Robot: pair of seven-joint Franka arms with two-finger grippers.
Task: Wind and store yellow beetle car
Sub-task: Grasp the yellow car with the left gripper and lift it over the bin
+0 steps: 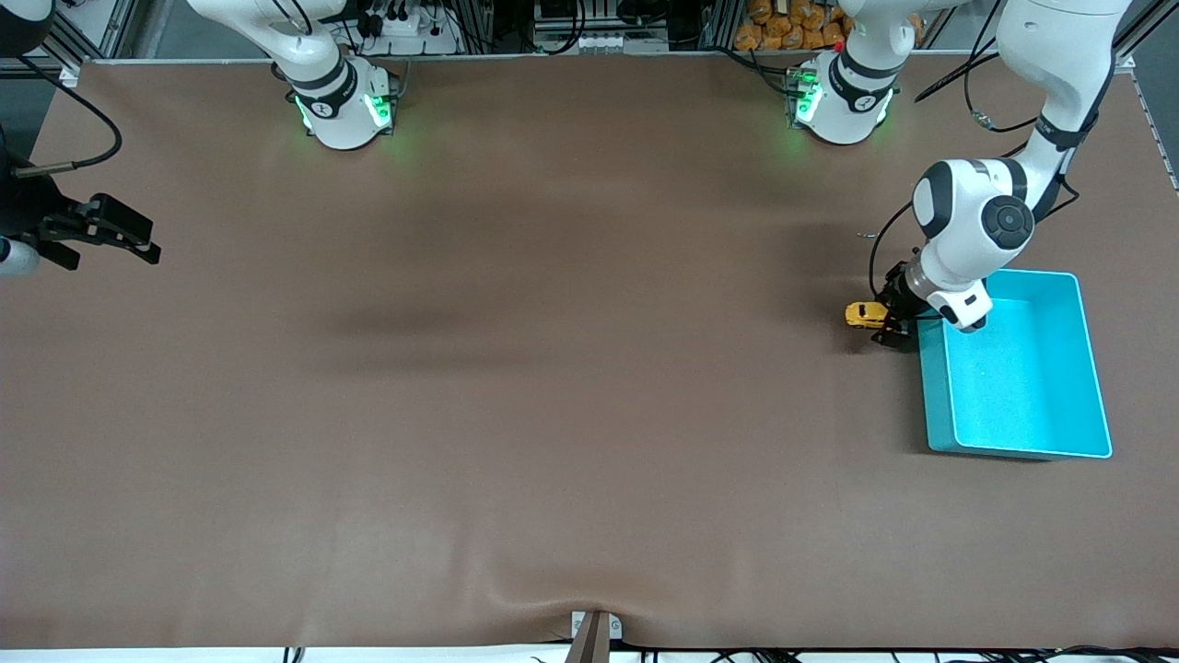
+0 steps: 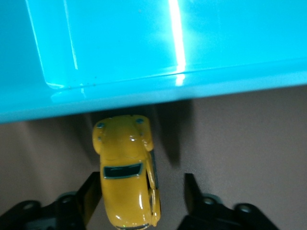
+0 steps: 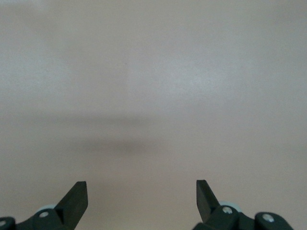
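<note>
Brown worktop (image 1: 553,387) carries everything. My left end effector (image 2: 139,191) is down at the yellow beetle car (image 2: 127,170), fingers partly open astride its tail, one touching, the other apart, so no firm grip. Its long axis points away toward the turquoise bin (image 2: 144,48) wall just ahead. My right end effector (image 3: 141,196) waits wide open and empty, well apart.

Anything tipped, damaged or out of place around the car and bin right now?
Nothing stands out. The yellow beetle car sits upright on the table beside the turquoise bin, between the left gripper's fingers. The right gripper waits open.
</note>
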